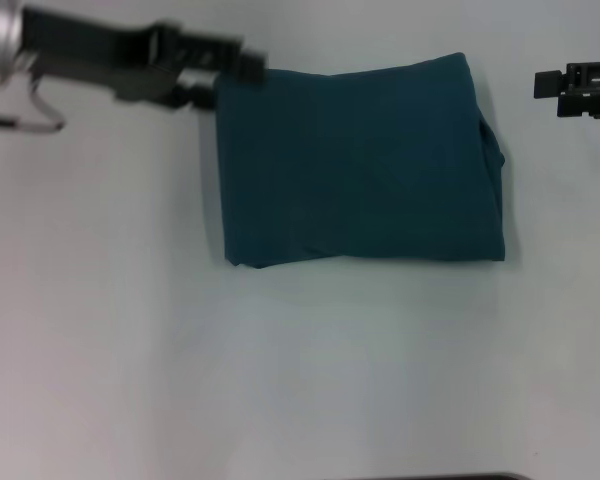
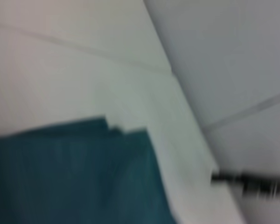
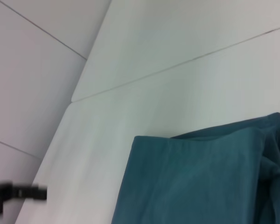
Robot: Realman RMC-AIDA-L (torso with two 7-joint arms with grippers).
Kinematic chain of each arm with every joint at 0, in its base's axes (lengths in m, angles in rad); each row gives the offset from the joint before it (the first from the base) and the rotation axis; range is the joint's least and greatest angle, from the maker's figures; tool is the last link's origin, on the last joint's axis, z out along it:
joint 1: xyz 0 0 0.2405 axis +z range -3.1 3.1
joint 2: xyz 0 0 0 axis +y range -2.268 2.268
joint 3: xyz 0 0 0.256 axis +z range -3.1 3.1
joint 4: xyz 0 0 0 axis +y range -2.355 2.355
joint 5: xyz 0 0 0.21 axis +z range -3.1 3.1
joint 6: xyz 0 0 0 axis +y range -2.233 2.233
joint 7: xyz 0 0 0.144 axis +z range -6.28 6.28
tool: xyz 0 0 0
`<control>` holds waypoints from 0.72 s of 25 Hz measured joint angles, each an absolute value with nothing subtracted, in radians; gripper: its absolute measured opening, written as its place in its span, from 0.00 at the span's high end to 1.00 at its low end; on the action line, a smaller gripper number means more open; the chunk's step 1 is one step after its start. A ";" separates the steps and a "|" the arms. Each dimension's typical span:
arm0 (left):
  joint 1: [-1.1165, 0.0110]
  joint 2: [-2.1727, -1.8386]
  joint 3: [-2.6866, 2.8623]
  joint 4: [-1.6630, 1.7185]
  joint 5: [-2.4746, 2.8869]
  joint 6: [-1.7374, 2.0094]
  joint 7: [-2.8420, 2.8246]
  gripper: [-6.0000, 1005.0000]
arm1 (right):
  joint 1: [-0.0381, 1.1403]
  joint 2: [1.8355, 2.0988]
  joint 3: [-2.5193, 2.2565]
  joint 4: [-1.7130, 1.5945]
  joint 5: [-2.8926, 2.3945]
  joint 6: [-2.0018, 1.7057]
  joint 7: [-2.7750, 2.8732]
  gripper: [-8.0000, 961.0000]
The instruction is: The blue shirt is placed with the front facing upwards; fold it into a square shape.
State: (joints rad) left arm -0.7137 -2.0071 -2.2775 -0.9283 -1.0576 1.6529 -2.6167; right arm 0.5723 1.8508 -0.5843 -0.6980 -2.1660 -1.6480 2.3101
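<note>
Item: blue shirt (image 1: 360, 165), folded into an oblong block with no lettering showing, lying flat on the white table (image 1: 280, 380) slightly toward 1 o'clock of the head view's centre.

Surroundings: nothing else rests on the table. The left gripper (image 1: 242, 78) sits at the block's 10 o'clock corner, its dark fingers (image 1: 248, 64) parted, the tips at or just over the cloth edge; they pinch no fabric, and the arm is smeared. The right gripper (image 1: 546, 84) waits at 2 o'clock, well apart from the cloth; only part of it shows at the frame edge, and how its fingers stand cannot be told.

Edges: the 9 and 6 o'clock sides run straight; the 3 o'clock side shows loose stacked layers and a small bulge. Bare table lies wide open from 5 through 9 o'clock.

Wrist views: the left shows stepped layers at a shirt (image 2: 74, 177) corner and the other gripper (image 2: 256, 183) far off; the right shows a shirt (image 3: 200, 177) corner, cut off, and a table seam (image 3: 177, 65).
</note>
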 joint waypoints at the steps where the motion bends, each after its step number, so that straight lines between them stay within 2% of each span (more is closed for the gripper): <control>1: -0.689 -1.999 -2.277 -0.935 -1.052 1.685 -2.561 0.08 | 0.576 1.851 -0.584 -0.698 -2.166 -1.648 2.314 0.10; 2: -0.662 -1.996 -2.278 -0.946 -1.047 1.702 -2.497 0.05 | 0.581 1.851 -0.585 -0.698 -2.166 -1.648 2.320 0.10; 5: -0.596 -2.004 -2.291 -0.983 -1.044 1.719 -2.386 0.05 | 0.597 1.858 -0.596 -0.698 -2.179 -1.641 2.346 0.10; 7: -0.540 -2.023 -2.327 -1.016 -1.045 1.723 -2.347 0.05 | 0.618 1.868 -0.622 -0.698 -2.206 -1.620 2.366 0.10; 14: -0.483 -2.033 -2.433 -1.043 -1.045 1.764 -2.359 0.05 | 0.747 1.906 -0.710 -0.698 -2.358 -1.472 2.438 0.10; 18: -0.462 -2.035 -2.469 -1.043 -1.046 1.785 -2.351 0.05 | 0.791 1.916 -0.725 -0.702 -2.402 -1.447 2.454 0.10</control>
State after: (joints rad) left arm -0.4624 -2.0345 -2.4691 -1.0431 -1.0461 1.7849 -2.3509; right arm 0.7909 1.9157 -0.7250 -0.7023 -2.4020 -1.4468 2.4541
